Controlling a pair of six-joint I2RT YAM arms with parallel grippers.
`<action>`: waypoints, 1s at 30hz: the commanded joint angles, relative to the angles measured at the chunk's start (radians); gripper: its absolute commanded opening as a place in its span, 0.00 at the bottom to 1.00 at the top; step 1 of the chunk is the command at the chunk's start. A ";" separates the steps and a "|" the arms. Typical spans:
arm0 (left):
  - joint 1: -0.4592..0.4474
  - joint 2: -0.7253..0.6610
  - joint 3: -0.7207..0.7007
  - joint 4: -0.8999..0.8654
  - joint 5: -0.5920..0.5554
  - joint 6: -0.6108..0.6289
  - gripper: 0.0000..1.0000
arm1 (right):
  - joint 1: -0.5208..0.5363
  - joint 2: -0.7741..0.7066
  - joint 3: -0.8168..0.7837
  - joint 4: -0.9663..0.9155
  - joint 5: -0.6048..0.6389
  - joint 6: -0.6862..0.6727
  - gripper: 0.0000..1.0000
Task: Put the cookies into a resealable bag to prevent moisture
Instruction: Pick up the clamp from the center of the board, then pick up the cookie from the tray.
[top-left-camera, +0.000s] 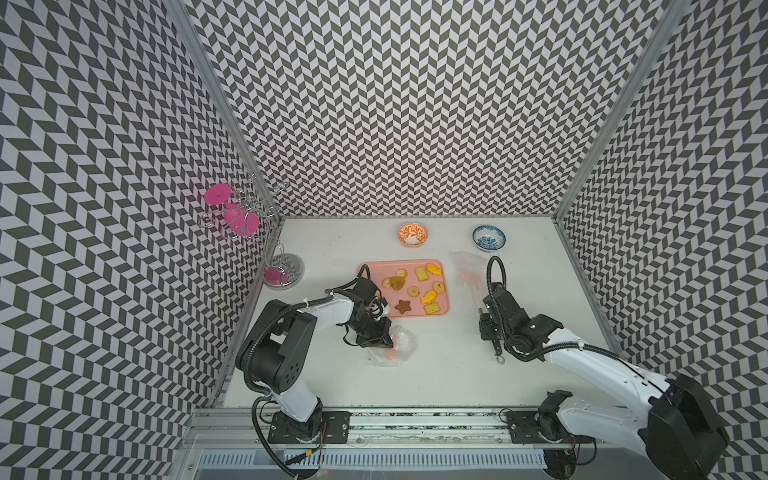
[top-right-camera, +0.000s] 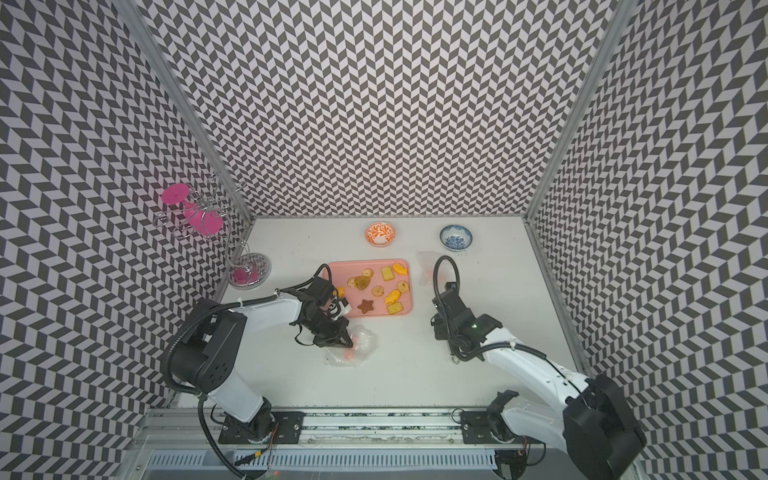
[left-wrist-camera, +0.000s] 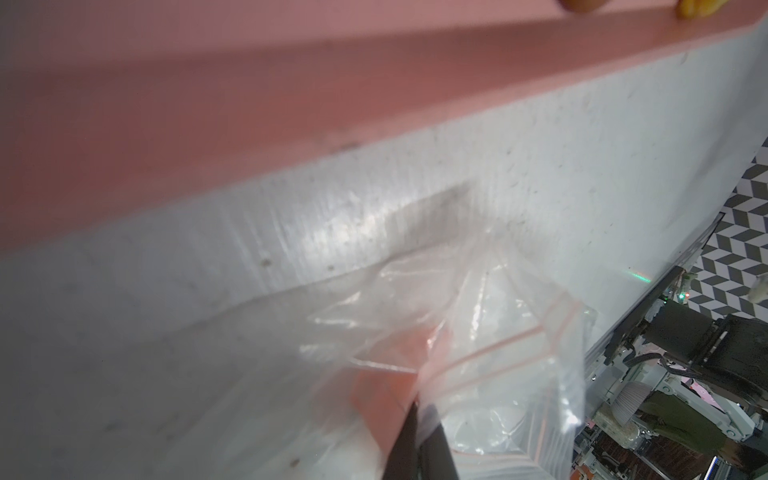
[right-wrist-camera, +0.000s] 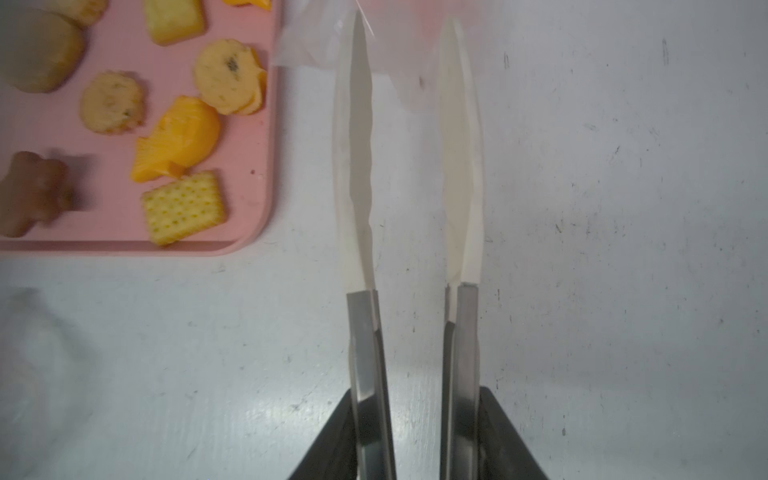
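Cookies (top-left-camera: 428, 297) sit on the pink tray (top-left-camera: 444, 299) just beyond the left claw (left-wrist-camera: 419, 415), which is clamped on the rim of the resealable bag (left-wrist-camera: 478, 332), likely to present its mouth. The right claw (right-wrist-camera: 415, 399) grips tongs (right-wrist-camera: 361, 332), tips apart and empty, beside the tray.

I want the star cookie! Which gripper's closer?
Left. The left gripper is off the tray beside the star cookie; the right gripper with tongs is past the tray's other side.

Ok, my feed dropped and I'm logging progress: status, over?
Left hand shut on bag beside tray. Right hand gripping tongs, tips apart, empty. Cookies on tray. Spare bag past tong tips.
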 joint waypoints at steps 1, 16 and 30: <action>0.009 -0.042 0.003 -0.020 -0.011 0.017 0.00 | 0.007 -0.054 0.076 -0.075 -0.095 -0.043 0.41; 0.010 -0.111 0.024 -0.077 -0.045 0.006 0.00 | 0.017 0.111 0.335 -0.203 -0.354 -0.262 0.39; 0.017 -0.152 0.014 -0.086 -0.059 -0.006 0.00 | 0.118 0.417 0.527 -0.234 -0.316 -0.611 0.44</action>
